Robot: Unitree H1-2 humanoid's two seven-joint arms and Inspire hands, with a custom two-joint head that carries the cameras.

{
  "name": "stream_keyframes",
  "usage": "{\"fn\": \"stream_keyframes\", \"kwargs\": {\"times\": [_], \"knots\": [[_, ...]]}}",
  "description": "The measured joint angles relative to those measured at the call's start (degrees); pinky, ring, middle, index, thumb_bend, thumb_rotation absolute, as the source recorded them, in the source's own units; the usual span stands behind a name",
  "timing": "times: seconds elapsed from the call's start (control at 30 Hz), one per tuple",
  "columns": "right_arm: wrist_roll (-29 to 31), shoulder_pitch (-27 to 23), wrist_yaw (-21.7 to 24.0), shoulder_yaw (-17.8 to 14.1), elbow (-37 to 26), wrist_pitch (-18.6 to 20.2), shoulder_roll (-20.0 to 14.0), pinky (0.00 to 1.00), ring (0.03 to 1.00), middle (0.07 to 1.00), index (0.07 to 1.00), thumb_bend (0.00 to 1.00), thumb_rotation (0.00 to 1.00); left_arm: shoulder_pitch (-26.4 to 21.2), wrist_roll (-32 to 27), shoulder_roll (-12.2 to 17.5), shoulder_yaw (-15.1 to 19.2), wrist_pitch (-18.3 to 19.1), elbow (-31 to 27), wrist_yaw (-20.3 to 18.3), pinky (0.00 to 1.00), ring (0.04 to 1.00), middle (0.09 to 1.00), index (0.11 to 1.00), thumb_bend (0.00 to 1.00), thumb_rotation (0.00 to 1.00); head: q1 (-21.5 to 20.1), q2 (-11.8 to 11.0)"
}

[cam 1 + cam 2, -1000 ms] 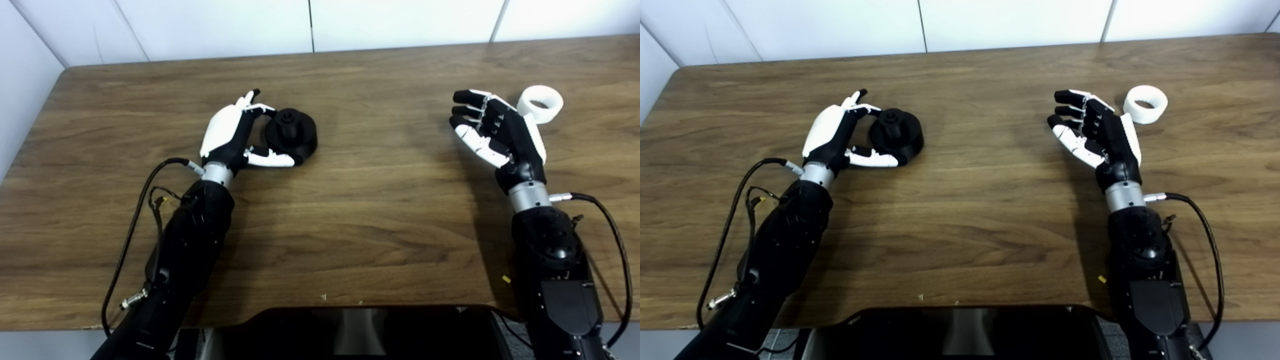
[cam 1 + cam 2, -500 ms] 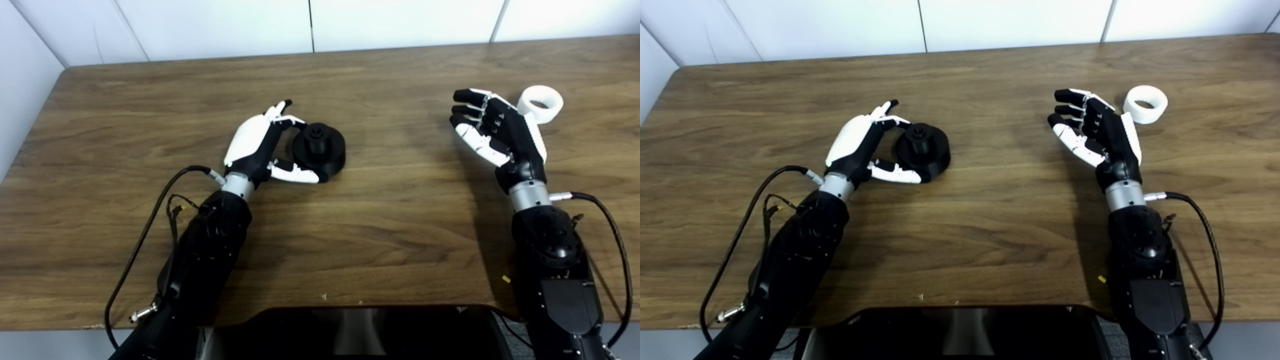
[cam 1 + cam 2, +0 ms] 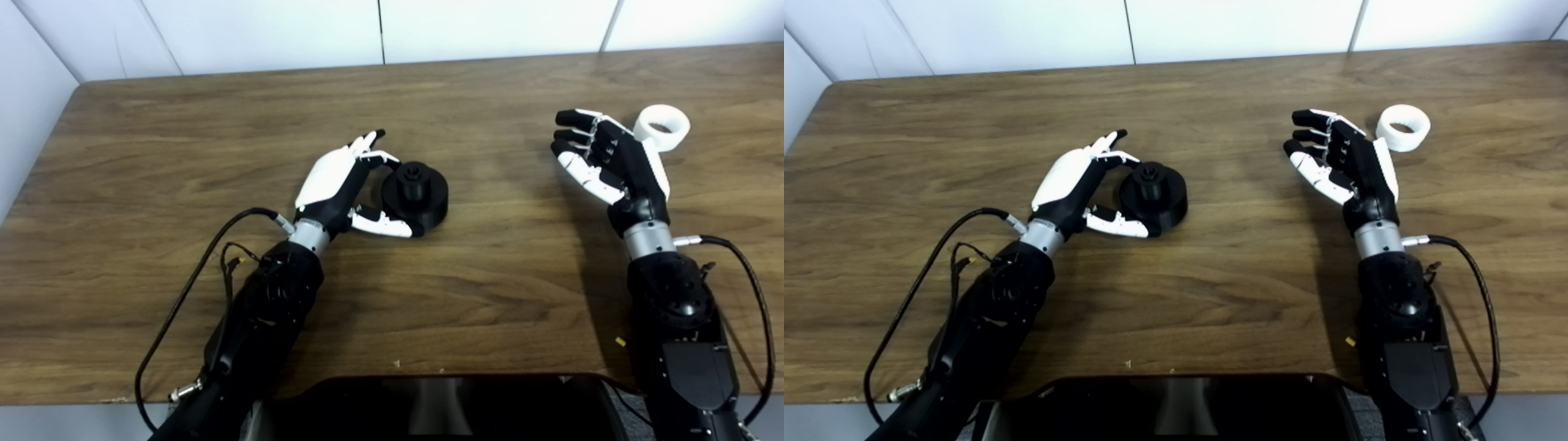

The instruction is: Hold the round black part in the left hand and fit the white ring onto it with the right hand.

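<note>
Nearest the robot's body, a glossy black panel (image 3: 438, 404) sits at the front edge of the wooden table (image 3: 184, 141), whose dark grain runs left to right. Beyond the panel and toward its left, the left hand (image 3: 343, 184) grips the round black part (image 3: 416, 196), thumb under its near rim and fingers curled over the far side; the part looks matte, a squat disc with a raised stub on top. To do this step well, I judge the hand should keep that stub upright and clear of its own fingers, so the ring has room to drop on. Beyond the panel's right end, the right hand (image 3: 609, 162) hangs with fingers spread, holding nothing. Farthest back, just behind that hand, the white ring (image 3: 1402, 127) lies on the table, smooth, thick-walled, hole upward, untouched.
</note>
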Motion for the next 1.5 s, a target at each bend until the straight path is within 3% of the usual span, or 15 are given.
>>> {"fn": "stream_keyframes", "kwargs": {"times": [0.33, 1.43, 1.5], "knots": [[0.0, 0.0, 0.0, 0.1, 0.3, -0.8, 0.0, 0.64, 0.722, 0.755, 0.686, 0.53, 0.32, 1.1, 0.3, -0.9, -0.7, -1.8, -1.1, -1.2, 1.0, 1.0, 1.0, 0.622, 1.0, 0.37, 0.2, 0.1], [-1.3, 0.0, 0.1, 0.4, 0.0, -0.4, -0.8, 0.63, 0.712, 0.751, 0.696, 0.55, 0.32, 2.3, 0.3, -1.5, -0.2, -2.1, -2.5, -2.7, 1.0, 1.0, 1.0, 0.623, 1.0, 0.37, -1.0, 0.6], [-2.4, -0.1, 0.4, 0.9, 0.0, -0.4, -1.7, 0.6, 0.704, 0.753, 0.698, 0.54, 0.27, 2.3, 0.3, -1.5, -0.2, -2.1, -2.5, -2.7, 1.0, 1.0, 1.0, 0.622, 1.0, 0.36, -3.1, 0.3]]}}
